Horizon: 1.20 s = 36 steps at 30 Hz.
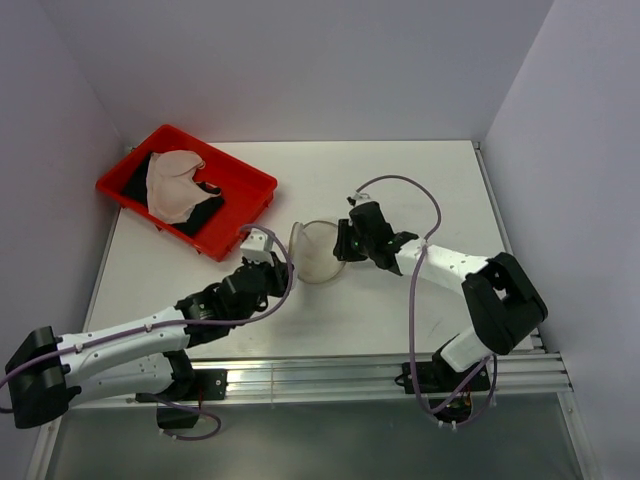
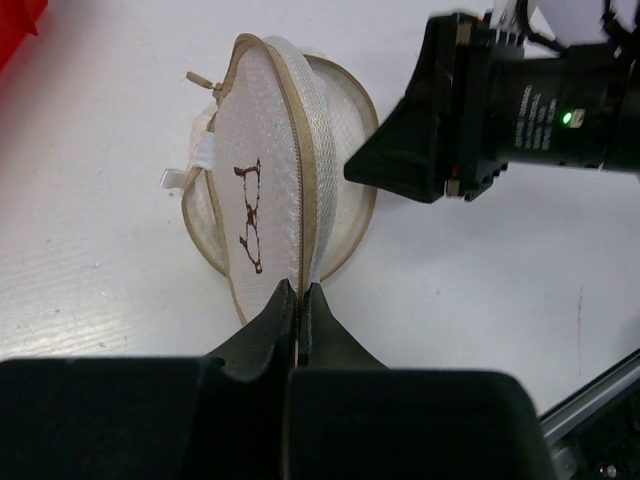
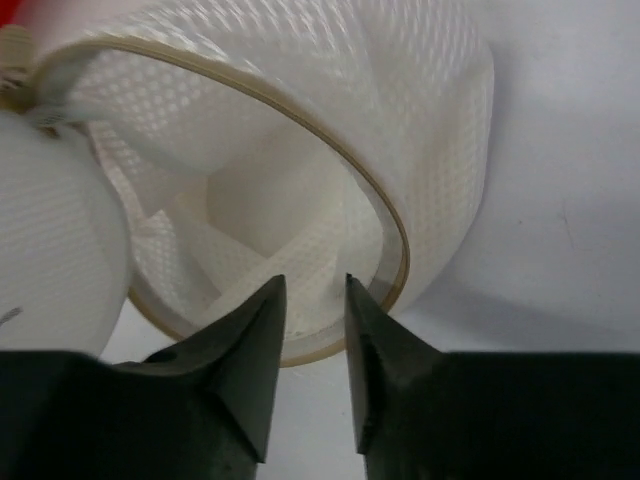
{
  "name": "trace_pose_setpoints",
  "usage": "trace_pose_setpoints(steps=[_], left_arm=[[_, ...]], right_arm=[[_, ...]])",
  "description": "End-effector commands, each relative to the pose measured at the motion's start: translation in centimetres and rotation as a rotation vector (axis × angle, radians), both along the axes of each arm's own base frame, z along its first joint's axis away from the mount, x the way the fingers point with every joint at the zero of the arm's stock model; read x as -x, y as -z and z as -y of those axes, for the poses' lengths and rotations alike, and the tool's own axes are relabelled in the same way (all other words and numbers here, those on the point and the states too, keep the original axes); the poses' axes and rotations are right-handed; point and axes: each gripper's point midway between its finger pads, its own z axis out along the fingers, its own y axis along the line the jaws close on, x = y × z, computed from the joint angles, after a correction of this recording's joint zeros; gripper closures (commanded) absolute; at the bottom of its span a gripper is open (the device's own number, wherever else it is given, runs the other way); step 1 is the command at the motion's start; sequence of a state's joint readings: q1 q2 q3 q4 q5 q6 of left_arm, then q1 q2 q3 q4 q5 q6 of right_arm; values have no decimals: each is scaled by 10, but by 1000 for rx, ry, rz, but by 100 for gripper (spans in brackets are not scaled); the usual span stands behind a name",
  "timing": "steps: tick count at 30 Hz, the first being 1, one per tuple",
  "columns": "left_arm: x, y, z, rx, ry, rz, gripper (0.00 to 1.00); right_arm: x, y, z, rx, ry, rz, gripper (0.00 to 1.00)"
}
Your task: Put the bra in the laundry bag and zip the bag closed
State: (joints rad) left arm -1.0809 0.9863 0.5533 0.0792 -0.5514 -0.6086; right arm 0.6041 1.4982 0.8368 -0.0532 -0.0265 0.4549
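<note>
left claw (image 2: 300, 290): one; pinched shut on the rim of the laundry bag (image 2: 255, 150)
right claw (image 3: 315, 290): one; narrowly parted at the bag's open mouth
laundry bag: one; on edge on the table (image 1: 400, 180), between both claws; brown bra outline on its face
red tray (image 1: 245, 200): one; far left
bra (image 1: 175, 183): one; beige, lying in the tray

We find a red plastic tray (image 1: 238, 188) set askew at the far left corner of the white table (image 1: 400, 170), something black (image 1: 207, 213) lying in it that we cannot identify, and a silver metal rail (image 1: 330, 372) along the table's near edge.
</note>
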Motion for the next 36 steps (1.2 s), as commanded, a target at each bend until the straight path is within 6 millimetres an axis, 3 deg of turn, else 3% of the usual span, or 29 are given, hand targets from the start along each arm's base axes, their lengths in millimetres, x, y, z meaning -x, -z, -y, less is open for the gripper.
trace_pose_setpoints(steps=[1,4,6,8,9,12,19,25,26,28,32,36], left_arm=[[-5,-23,6,85,55,46,100],[-14,-31,4,110,60,61,100],[-19,-36,5,125,74,68,100],[-24,-42,6,133,81,73,100],[-24,-41,8,130,89,71,100],[-22,-42,15,136,126,65,100],[-21,-50,20,139,173,67,100],[-27,-58,20,149,178,77,100],[-27,-58,20,150,178,78,100],[-32,-62,18,153,163,83,100],[-46,-66,19,156,141,95,100],[-66,-80,25,169,133,121,100]], right_arm=[[-9,-3,4,-4,43,29,66],[-1,1,9,-34,65,37,93],[5,4,16,-26,76,43,94],[8,6,23,0,87,44,87],[7,6,28,20,107,53,71],[-1,9,32,38,134,48,36],[-28,4,14,-37,145,61,32],[-44,25,24,-6,238,35,60],[-42,29,25,-2,243,27,82],[-38,30,25,-17,248,24,97],[-12,28,26,-44,235,27,100],[23,28,10,-91,158,1,100]])
